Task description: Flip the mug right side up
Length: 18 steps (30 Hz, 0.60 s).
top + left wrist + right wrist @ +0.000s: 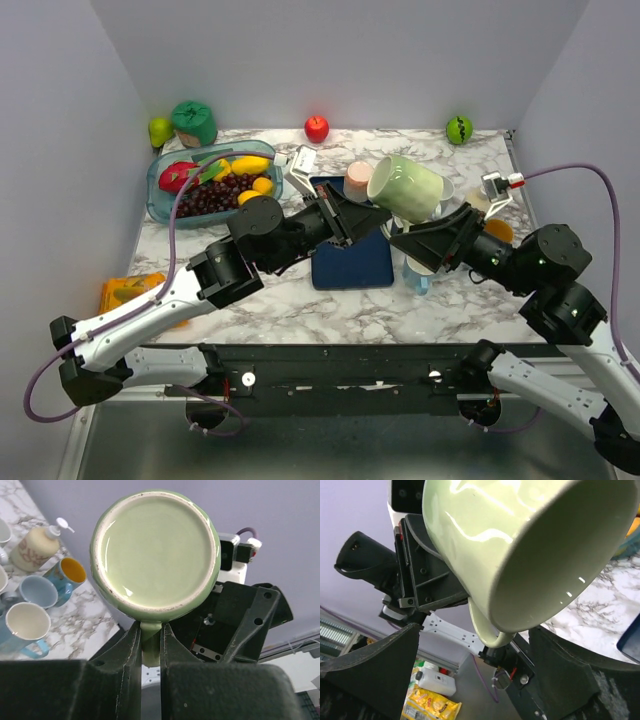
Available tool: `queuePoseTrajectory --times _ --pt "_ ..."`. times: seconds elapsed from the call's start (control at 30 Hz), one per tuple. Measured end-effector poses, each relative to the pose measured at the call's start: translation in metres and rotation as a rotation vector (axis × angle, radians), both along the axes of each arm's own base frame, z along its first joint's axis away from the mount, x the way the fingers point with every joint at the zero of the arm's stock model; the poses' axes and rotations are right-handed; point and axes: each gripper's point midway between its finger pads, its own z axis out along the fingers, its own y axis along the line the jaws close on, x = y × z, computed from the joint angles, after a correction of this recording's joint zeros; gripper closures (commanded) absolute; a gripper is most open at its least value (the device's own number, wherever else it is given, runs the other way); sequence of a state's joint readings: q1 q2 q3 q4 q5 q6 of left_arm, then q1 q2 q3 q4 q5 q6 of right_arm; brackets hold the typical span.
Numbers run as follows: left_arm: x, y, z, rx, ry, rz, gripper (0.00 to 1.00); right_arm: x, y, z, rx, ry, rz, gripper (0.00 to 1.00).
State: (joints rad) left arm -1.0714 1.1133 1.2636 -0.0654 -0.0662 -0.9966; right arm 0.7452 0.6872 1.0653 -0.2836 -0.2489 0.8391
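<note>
- The mug (405, 187) is held up in the air over the middle of the table (300, 300), above the mat (350, 262); it is tipped on its side, base to the left, mouth angled down to the right.
- The handle (150, 642) is pinched by the left gripper (378, 214), jaws nearly together on it; a grip there leaves the body free to be taken.
- The right gripper (408, 238) is spread wide just beneath the mouth, nothing clamped; a handover looks set up, so the mug can be rolled upright.
</note>
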Motion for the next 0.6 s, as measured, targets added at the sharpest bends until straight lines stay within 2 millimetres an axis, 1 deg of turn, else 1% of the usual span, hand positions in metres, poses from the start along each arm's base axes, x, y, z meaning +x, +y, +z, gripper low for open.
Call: queuePoseTrajectory --times 0.03,0.1,0.13,0.2,0.3,0.43,0.5,0.53,0.6 --pt "-0.002 -0.001 0.005 -0.02 -0.007 0.0 1.0 -0.001 -0.001 0.004 0.013 -0.002 0.001 0.11" --pt "-0.005 -0.003 0.012 -0.049 -0.016 -0.005 1.0 -0.002 -0.001 0.01 0.038 -0.002 0.003 0.14" --pt "-0.007 -0.004 0.016 -0.067 -0.02 -0.011 1.0 -0.003 -0.001 0.011 0.044 0.0 0.003 0.18" --pt "-0.011 -0.006 0.019 -0.089 -0.023 -0.019 1.0 -0.004 -0.002 0.014 0.063 0.005 0.006 0.21" --pt "-0.015 -0.009 0.023 -0.116 -0.026 -0.03 1.0 -0.007 -0.004 0.02 0.089 -0.001 0.007 0.26" --pt "-0.018 -0.01 0.027 -0.146 -0.035 -0.039 1.0 -0.007 -0.008 0.023 0.123 -0.013 -0.008 0.4" --pt "-0.019 -0.011 0.028 -0.159 -0.04 -0.042 1.0 -0.007 -0.01 0.025 0.138 -0.018 -0.015 0.43" --pt "-0.019 -0.011 0.029 -0.168 -0.042 -0.043 1.0 -0.006 -0.01 0.025 0.141 -0.019 -0.017 0.47" --pt "-0.019 -0.011 0.031 -0.182 -0.046 -0.043 1.0 -0.006 -0.01 0.027 0.149 -0.02 -0.02 0.49"
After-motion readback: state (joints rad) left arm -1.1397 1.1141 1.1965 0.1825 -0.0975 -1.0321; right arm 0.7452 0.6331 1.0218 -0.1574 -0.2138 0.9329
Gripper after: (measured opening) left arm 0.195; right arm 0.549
